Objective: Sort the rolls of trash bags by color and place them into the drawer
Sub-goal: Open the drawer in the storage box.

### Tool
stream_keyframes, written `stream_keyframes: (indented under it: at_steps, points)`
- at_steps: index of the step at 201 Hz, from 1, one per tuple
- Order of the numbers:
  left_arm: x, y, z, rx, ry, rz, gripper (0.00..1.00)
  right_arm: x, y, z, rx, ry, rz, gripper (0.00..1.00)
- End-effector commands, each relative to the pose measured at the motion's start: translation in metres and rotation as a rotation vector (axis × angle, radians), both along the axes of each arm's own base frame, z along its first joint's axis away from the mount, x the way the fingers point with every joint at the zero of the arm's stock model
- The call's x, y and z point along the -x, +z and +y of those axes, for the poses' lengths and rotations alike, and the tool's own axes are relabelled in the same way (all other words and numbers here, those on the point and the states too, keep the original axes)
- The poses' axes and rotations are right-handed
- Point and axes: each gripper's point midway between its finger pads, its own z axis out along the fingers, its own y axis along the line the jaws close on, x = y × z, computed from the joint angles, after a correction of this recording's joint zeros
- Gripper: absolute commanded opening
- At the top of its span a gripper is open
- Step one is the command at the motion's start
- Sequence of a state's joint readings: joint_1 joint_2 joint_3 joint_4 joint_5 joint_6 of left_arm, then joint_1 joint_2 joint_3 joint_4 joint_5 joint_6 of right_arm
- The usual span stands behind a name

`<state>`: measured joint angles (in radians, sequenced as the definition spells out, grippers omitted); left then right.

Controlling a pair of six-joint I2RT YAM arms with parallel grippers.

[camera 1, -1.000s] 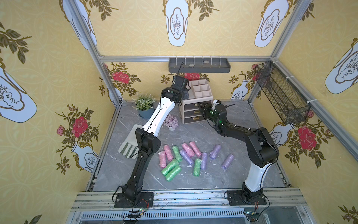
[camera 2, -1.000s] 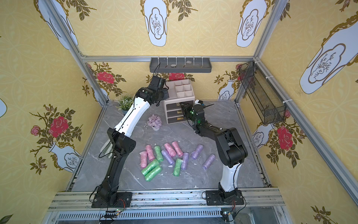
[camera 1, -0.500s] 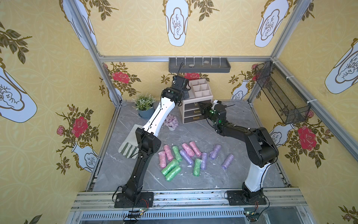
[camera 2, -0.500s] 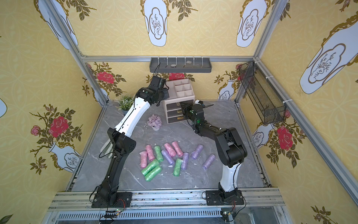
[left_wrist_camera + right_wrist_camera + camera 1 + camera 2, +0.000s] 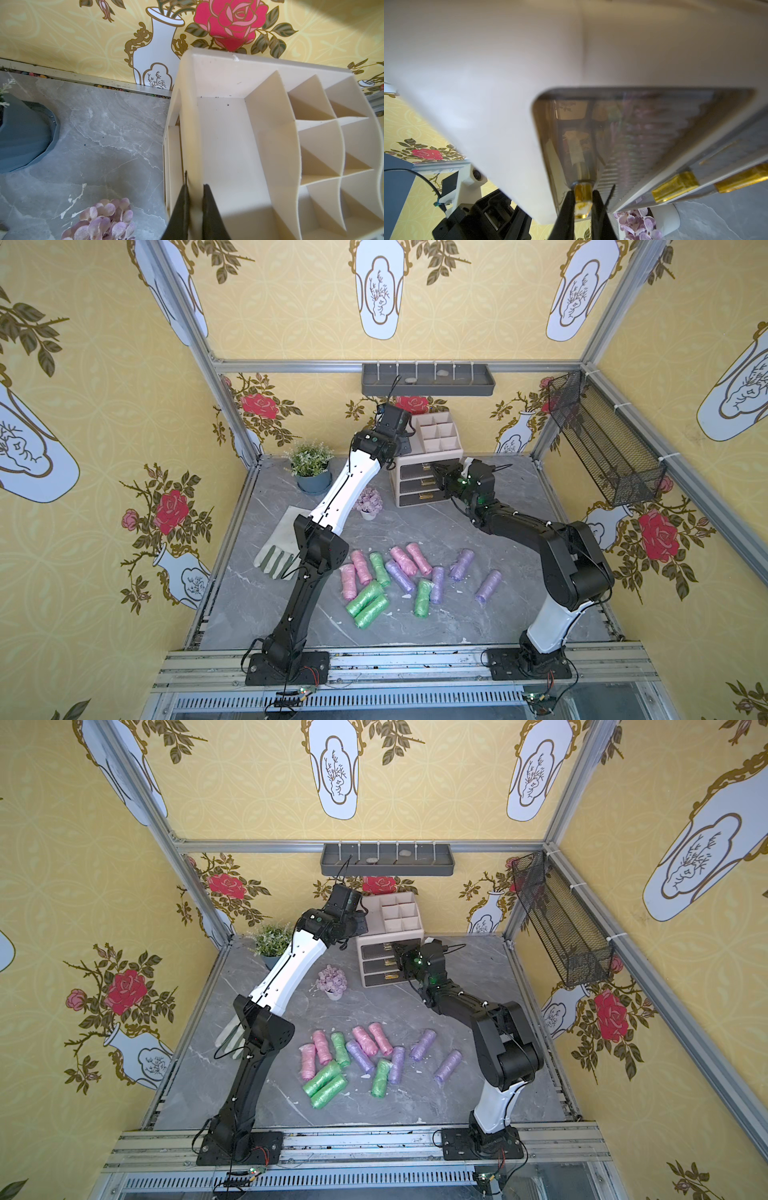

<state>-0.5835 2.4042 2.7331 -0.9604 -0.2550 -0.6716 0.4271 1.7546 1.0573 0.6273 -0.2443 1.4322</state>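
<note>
Two pinches: left gripper [image 5: 195, 184] on organizer rim [image 5: 192, 145], right gripper [image 5: 583, 191] on drawer handle [image 5: 583, 200].

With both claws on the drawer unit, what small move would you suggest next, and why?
Probably draw the right claw straight back to slide the top drawer open: it is shut on the gold handle, the left claw pinches the organizer's side wall, bracing it, and the rolls lie on the table.
</note>
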Motion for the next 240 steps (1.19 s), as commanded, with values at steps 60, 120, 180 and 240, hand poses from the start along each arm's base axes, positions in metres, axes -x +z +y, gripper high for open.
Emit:
stream_keyframes:
  at_steps: [60,120,180,240]
  points:
    - [0.013,-0.027,-0.003,-0.083,0.018,0.066,0.0,0.027,-0.016,0.009,-0.004,0.144,0.068,0.05]
    - [0.016,-0.026,-0.005,-0.093,0.027,0.062,0.0,0.037,-0.029,0.024,-0.024,0.252,0.113,0.02]
    - [0.017,-0.023,-0.008,-0.092,0.029,0.049,0.0,0.054,-0.028,0.015,0.011,0.234,0.134,0.02]
    - [0.019,-0.016,-0.014,-0.09,0.021,0.025,0.0,0.064,-0.026,0.015,0.018,0.264,0.148,0.02]
